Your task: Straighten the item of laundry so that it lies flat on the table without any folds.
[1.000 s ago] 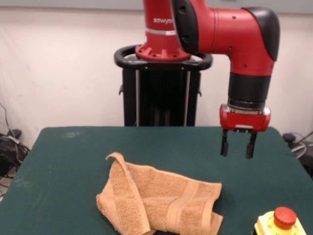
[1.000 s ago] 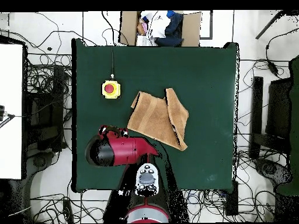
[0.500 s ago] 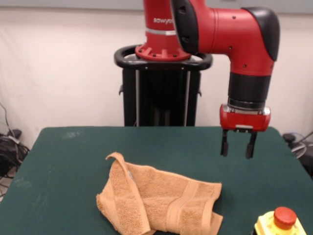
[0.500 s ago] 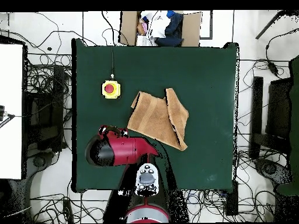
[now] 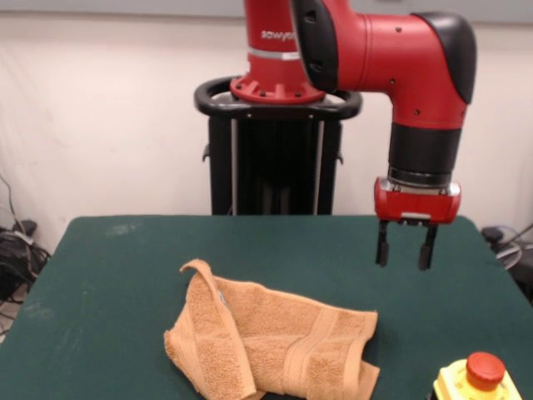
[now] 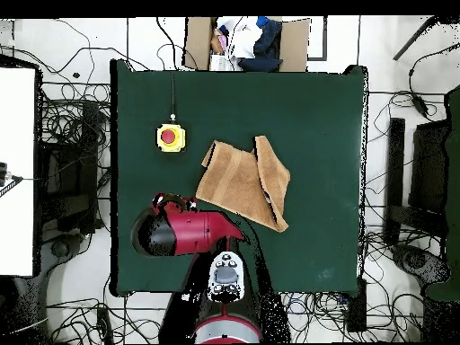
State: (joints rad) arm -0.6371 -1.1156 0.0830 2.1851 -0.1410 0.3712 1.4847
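The orange-tan towel [image 5: 271, 342] lies on the dark green table [image 5: 108, 283] toward its front, with its left part folded over the rest and one corner curled up. A woven band runs across its right part. In the overhead view the towel [image 6: 244, 181] lies near the table's [image 6: 314, 117] middle, its right strip folded over. My gripper [image 5: 405, 252] hangs open and empty above the table, behind and to the right of the towel, apart from it. In the overhead view the arm [image 6: 180, 230] hides the gripper.
A yellow box with a red button [image 5: 479, 379] stands at the front right, also seen in the overhead view [image 6: 170, 137] left of the towel. The robot's pedestal [image 5: 275, 158] stands behind the table. A cardboard box with clothes [image 6: 247, 40] sits beyond the front edge.
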